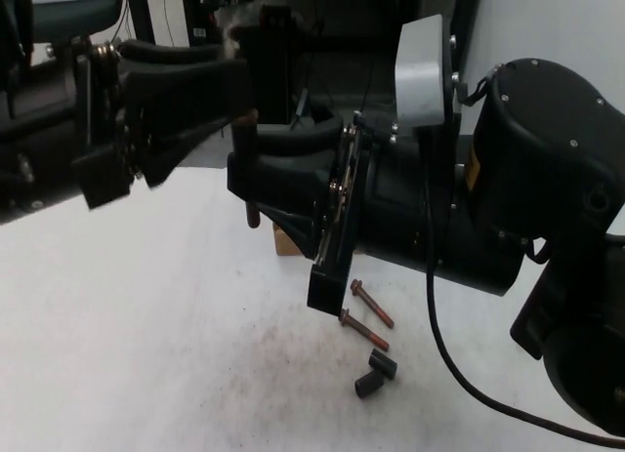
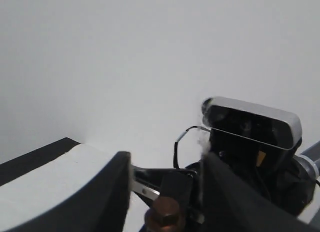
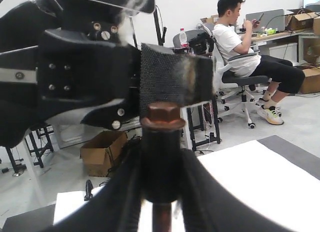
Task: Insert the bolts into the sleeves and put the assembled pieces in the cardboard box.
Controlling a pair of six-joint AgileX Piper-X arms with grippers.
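1. Right gripper [image 3: 162, 167], nearest: jaws pinching black sleeve [image 3: 161, 179] in mid-air above bench [image 1: 146, 335]. Copper bolt [image 3: 162, 117] seated through it, hex head on top, shank showing below.
2. Left gripper [image 2: 167, 177]: jaws spread either side of bolt head, apparently clear of it.
3. Risk of losing bolt from sleeve if tilted on way to cardboard box [image 1: 285, 241].
4. Risk of snagging bolt head with left fingers when backing off.
5. Waiting on bench near box: 2 loose bolts [image 1: 372, 303], 2 empty sleeves [image 1: 383, 363].

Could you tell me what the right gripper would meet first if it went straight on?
Likely the left gripper: its pad sits just beyond the bolt and sleeve; depth is unclear.
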